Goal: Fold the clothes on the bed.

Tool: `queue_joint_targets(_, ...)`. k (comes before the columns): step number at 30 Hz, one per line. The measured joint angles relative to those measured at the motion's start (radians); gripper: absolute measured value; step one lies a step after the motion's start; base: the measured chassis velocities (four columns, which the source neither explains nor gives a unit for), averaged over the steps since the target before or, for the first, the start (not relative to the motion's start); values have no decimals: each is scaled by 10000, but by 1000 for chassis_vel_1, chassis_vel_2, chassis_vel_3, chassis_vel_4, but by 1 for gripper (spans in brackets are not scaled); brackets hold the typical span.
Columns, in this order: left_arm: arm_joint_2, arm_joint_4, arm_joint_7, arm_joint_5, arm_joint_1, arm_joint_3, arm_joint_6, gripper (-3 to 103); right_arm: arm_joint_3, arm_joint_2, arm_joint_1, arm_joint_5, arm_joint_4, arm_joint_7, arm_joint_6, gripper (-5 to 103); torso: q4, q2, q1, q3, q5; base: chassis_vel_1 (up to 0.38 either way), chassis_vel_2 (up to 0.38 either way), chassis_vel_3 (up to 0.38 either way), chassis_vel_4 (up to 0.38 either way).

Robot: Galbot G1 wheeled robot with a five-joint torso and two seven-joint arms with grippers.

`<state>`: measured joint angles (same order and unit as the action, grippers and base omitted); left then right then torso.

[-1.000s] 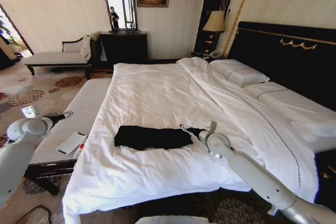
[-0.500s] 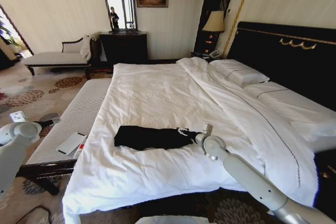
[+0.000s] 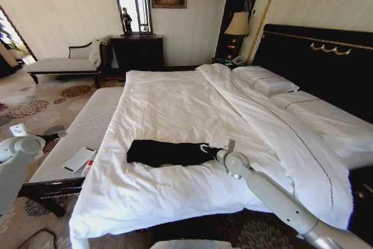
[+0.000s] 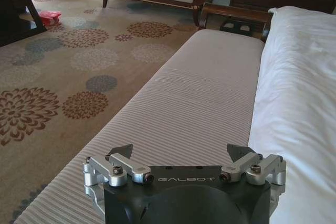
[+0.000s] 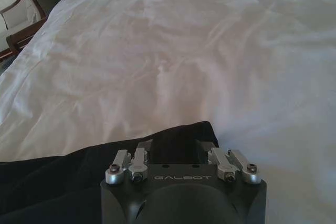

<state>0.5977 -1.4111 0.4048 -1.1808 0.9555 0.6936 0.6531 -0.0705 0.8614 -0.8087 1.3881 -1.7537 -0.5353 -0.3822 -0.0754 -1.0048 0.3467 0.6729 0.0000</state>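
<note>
The clothes (image 3: 166,152), a black T-shirt, lie as a long narrow strip across the near part of the bed (image 3: 175,100). My right gripper (image 3: 204,147) is down at the strip's right end. In the right wrist view the gripper (image 5: 175,144) has its fingers (image 5: 145,144) a little apart, both over the right end of the black cloth resting on the white duvet (image 5: 210,56). My left gripper (image 3: 60,134) hangs off to the left, away from the bed. It stands open (image 4: 180,150) above the striped bench (image 4: 199,93).
The striped bench (image 3: 87,123) runs along the bed's left side, with a flat white item (image 3: 78,158) on it. Pillows (image 3: 265,80) and a dark headboard (image 3: 315,56) are at the far right. A chaise (image 3: 58,62) and a dresser (image 3: 137,51) stand by the back wall.
My right gripper has come down onto the shirt's right end. My left arm has drawn back towards the left edge.
</note>
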Motion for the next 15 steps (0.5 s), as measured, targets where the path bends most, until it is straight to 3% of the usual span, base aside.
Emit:
queue_joint_targets(2, 20, 15, 0, 32, -35, -68, -5, 100, 7, -12, -46, -71, 0, 0, 11, 49, 0, 0, 0, 0, 0, 0, 0, 0, 0)
queue_joint_targets(5, 53, 42, 0, 75, -108, -215, -10, 100, 65, 1, -94, -105, 5, -11, 15, 65, 1, 0, 0, 0, 0, 0, 0, 0, 0)
queue_joint_targets(10, 64, 55, 0, 84, -143, -279, -12, 100, 103, 21, -95, -97, 34, -105, 0, 76, 1, 0, 0, 0, 0, 0, 0, 0, 0)
queue_joint_targets(15, 62, 129, -24, 101, -110, -280, -27, 100, 169, 77, -125, 101, 37, -201, -40, 102, 1, 0, 0, 0, 0, 0, 0, 0, 0)
